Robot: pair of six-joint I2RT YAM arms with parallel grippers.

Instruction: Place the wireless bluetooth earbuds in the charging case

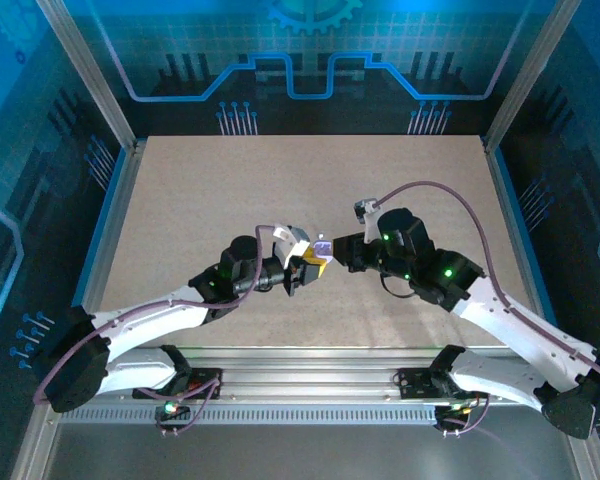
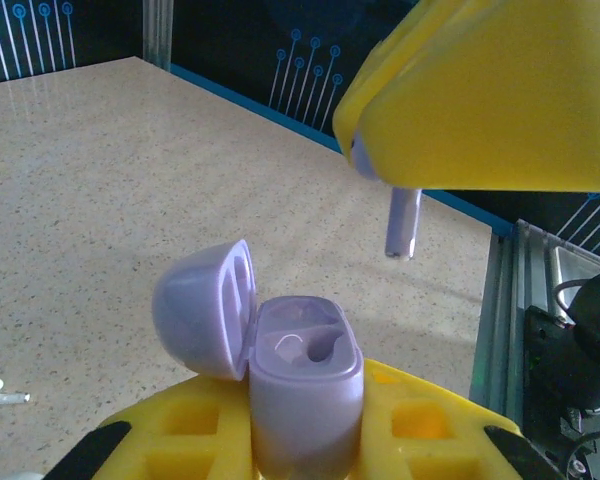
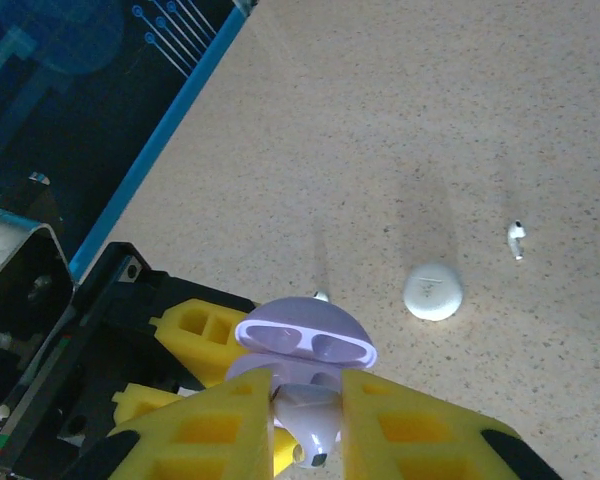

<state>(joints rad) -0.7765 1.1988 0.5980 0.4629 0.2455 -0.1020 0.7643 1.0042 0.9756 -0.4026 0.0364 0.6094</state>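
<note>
left gripper [image 2: 305,430]: clamped on the lower body of the case [image 2: 305,365], which i hold upright with its mouth up.
right gripper [image 3: 307,400]: closed on the head of the lavender bud [image 2: 403,220]. its stem hangs out under the jaws, pointing down.
where the bud is: in the air above the case, off to the side of its mouth away from the lid and not touching it.
step in hand: as i read it, lining the stem up over a well before lowering.
doing it well: i'd slide the right jaws across until the stem stands straight over the well. then keep it plumb, come down slowly, and let go only once the head seats. the left grip should stay firm so the case can't tip, and the right fingers should keep off the lid.
case, contents: the lid [image 2: 205,310] is swung back on its hinge. the wells look empty, though i can't see to the bottom.
outside the jaws: a white bud [image 2: 0,392] lies on the table [image 2: 130,180], on the lid side of the left jaws.
beyond the right jaws: a white disc [image 3: 432,292] lies flat and shut, so i can't tell what's inside. a far bud [image 3: 517,238] lies near it.
</note>
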